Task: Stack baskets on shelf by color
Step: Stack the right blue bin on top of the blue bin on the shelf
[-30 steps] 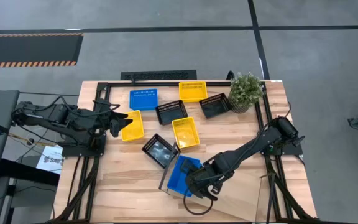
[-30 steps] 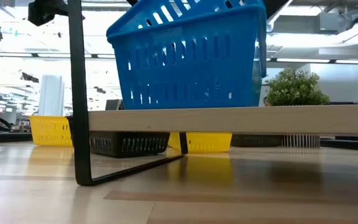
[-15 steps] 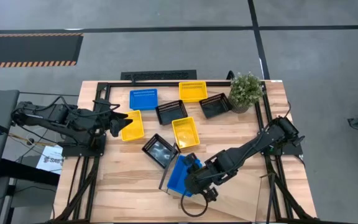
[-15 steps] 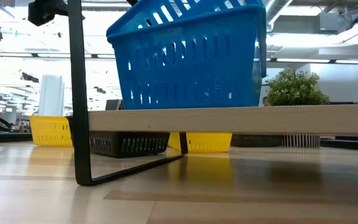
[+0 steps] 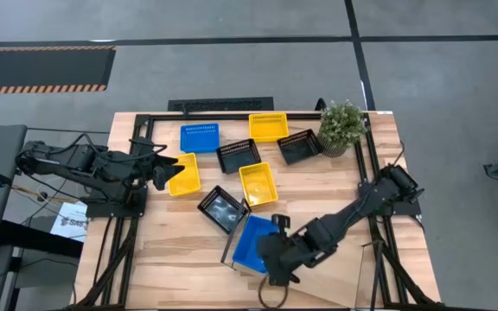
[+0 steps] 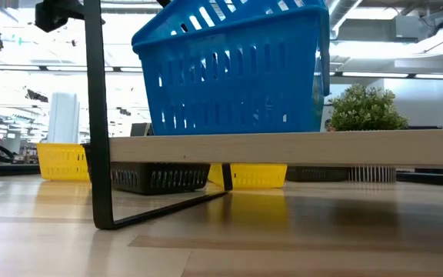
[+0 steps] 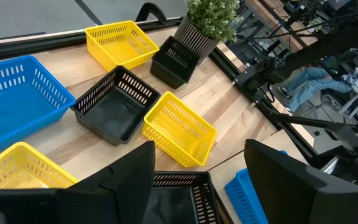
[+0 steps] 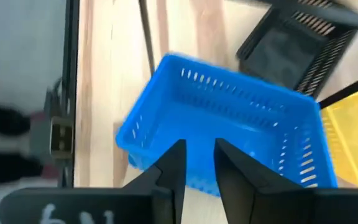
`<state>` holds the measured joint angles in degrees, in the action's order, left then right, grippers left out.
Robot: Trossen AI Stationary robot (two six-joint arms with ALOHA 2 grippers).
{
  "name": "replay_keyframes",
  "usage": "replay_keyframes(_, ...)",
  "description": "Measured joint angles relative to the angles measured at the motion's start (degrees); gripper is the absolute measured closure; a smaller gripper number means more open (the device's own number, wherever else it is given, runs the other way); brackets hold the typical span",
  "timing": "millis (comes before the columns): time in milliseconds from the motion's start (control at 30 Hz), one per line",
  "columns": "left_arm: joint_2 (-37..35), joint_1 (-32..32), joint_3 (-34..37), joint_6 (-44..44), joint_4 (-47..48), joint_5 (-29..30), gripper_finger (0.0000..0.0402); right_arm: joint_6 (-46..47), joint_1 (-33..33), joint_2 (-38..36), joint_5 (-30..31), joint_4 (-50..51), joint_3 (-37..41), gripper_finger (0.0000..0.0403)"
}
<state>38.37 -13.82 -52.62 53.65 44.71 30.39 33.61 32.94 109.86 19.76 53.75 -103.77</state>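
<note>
Right gripper (image 5: 277, 269): fingers nearly together, empty, just beside the blue basket (image 5: 253, 243) on the shelf (image 6: 283, 146). Left gripper (image 5: 164, 169): open, idle beside a yellow basket (image 5: 183, 175). Judged: early; seven visible baskets remain on the table.

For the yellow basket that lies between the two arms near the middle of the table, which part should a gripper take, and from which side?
Probably one long rim wall of the yellow basket, approached from straight above. It sits upright with its mouth open and apparently empty, so one finger could go inside and one outside the thin slotted wall. The black basket crowds its lower left corner, so the opposite long wall looks safer.
</note>
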Motion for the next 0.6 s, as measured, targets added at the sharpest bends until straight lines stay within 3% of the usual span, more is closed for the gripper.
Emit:
replay_keyframes(133, 0.0, 0.0, 0.0, 0.2, 0.0, 0.0, 0.0164, 5.6, 3.2, 0.0, 7.3, -0.4, 0.0, 0.0321)
replay_keyframes(433, 0.0, 0.0, 0.0, 0.5, 0.0, 0.0, 0.0164, 15.4, 6.8, 0.0, 14.9, -0.2, -0.1, 0.0349)
replay_keyframes(600, 0.0, 0.0, 0.0, 0.5, 0.0, 0.0, 0.0164, 18.7, 7.6, 0.0, 16.2, -0.2, -0.1, 0.036)
